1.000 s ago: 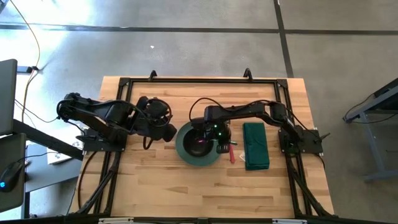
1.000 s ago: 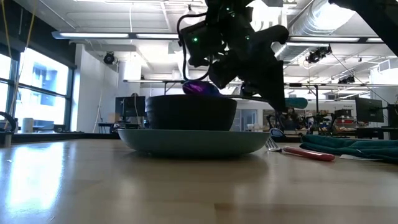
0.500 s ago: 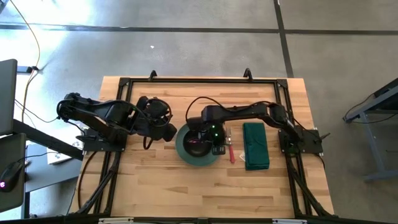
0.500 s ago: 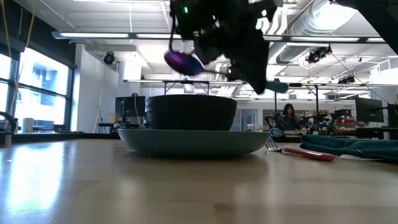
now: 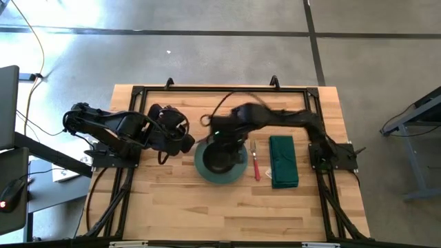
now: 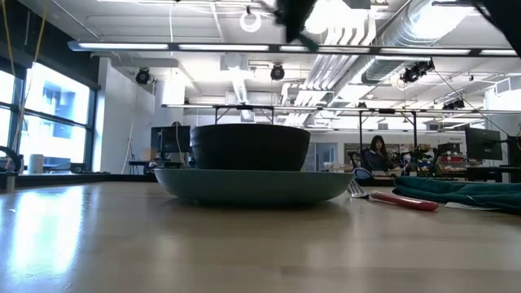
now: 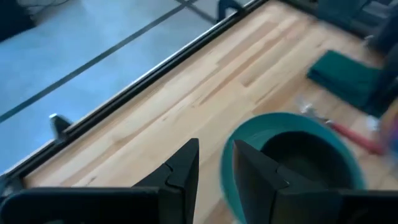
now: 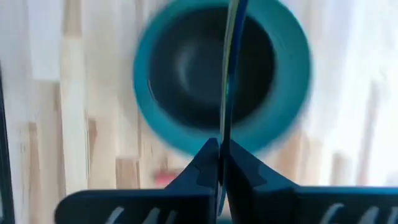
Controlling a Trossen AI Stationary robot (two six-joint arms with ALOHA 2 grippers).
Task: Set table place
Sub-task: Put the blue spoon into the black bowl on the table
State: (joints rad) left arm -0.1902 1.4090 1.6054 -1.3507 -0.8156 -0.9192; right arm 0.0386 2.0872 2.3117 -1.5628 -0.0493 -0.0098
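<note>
- High view: the table (image 5: pixel 172 213) fills the middle of the floor, a light wood top with a black rail frame around it.
- A teal plate (image 5: pixel 220 164) lies near the table's middle, and a dark bowl (image 5: pixel 220 160) sits on it.
- Just right of the plate lies a fork (image 5: pixel 255 160) with a red handle, apart from the plate's rim.
- Right of the fork lies a folded green cloth (image 5: pixel 283 160), its long side running near to far.
- The right gripper (image 5: pixel 219 132) hangs above the bowl, its arm stretching in from the table's right side.
- Right wrist view: the right gripper (image 8: pixel 221 163) has its fingers pressed together on a thin, shiny utensil (image 8: pixel 230 68) that runs up the picture above the bowl (image 8: pixel 208 65); what kind of utensil it is cannot be told.
- The left gripper (image 5: pixel 185 145) waits just left of the plate, over the table's left half.
- Left wrist view: the left gripper (image 7: pixel 214 163) has a narrow gap between its fingers, with nothing in it.
- Low view: bowl (image 6: pixel 251 146) and plate (image 6: pixel 252 185) stand on the table (image 6: pixel 163 244), with the fork (image 6: pixel 399 199) and the cloth (image 6: pixel 464 195) to the right.
</note>
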